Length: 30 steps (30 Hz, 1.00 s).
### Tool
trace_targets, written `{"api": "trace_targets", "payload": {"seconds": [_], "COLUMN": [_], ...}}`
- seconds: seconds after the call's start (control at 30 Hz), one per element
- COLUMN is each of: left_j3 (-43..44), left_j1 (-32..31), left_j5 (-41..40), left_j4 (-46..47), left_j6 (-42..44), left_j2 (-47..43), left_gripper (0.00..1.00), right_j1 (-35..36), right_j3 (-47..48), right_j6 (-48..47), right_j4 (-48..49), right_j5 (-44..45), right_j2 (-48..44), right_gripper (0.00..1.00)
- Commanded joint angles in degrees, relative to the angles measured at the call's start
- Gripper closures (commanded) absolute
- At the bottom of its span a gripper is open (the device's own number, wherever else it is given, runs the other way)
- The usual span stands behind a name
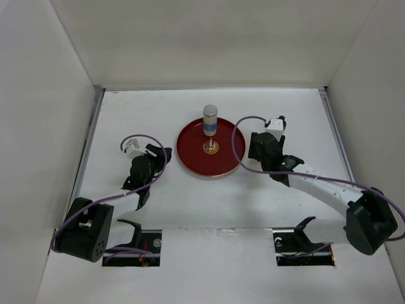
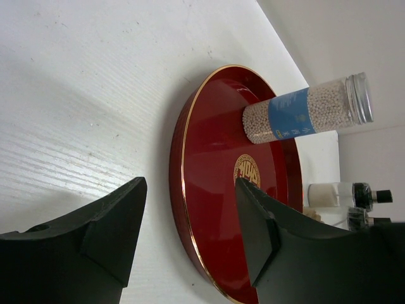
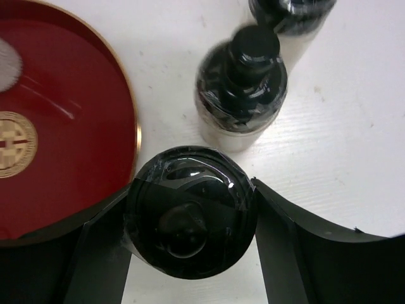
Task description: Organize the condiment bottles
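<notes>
- White tabletop (image 1: 190,209) inside pale walls leaves open room back toward the arm bases, but ahead of the right gripper (image 3: 191,189) it is crowded
- Its jaws look pressed on both sides of a short pale bottle with glossy black top (image 3: 190,221), held just beside the round red tray with gold rim and centre emblem (image 3: 57,114), not on it
- Just beyond its fingertips stands a second short black-topped bottle (image 3: 240,88), with a third short bottle (image 3: 291,16) further on; forward drift during a lift could topple them
- On the tray side the rim runs close by one finger, so a low carry could catch the lip, and the glossy cap may slip
- Across the tray, the left gripper (image 2: 190,183) hangs wide and empty; past its fingertips a tall pale cylinder bottle with grey cap and blue band (image 2: 304,111) stands on the tray's far part, so a set-down needs to stay clear of it
</notes>
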Motion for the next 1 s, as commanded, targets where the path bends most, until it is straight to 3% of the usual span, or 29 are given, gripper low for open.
{"api": "trace_targets", "payload": {"seconds": [0.0,0.1,0.27,0.53,0.73,0.8,0.9,0.97], "left_j3": [-0.1,-0.4,-0.6,-1.2,-1.4,-1.5,-1.3,-1.6], "left_j1": [0.1,0.6,1.3,2.9,2.6,2.6,2.5,2.9], "left_j5": [0.1,0.2,-0.2,0.8,1.0,0.8,0.8,0.8], "left_j4": [3.8,4.0,3.5,3.5,4.3,4.3,4.3,4.3], "left_j6": [-0.3,-0.4,-0.6,-1.4,-1.3,-1.1,-1.0,-1.3], "left_j2": [-1.0,-1.0,-1.3,-1.7,-2.0,-2.5,-2.0,-2.2], "left_gripper": [0.43,0.43,0.43,0.43,0.43,0.43,0.43,0.43], "right_j1": [5.1,9.5,13.3,15.2,15.2,15.2,15.2,15.2], "right_j3": [6.4,11.3,20.7,38.3,45.7,46.3,45.6,44.3], "right_j6": [-4.7,-5.7,-6.2,-8.2,-8.7,-8.3,-7.9,-8.2], "right_j4": [4.6,5.2,12.6,16.7,17.2,17.2,17.2,16.9], "right_j5": [7.7,7.4,-3.0,-8.5,-8.6,-8.6,-8.9,-9.2], "right_j2": [-4.3,-1.8,10.3,31.8,41.8,42.8,42.2,39.9], "right_gripper": [0.37,0.38,0.37,0.35,0.32,0.27,0.09,0.03]}}
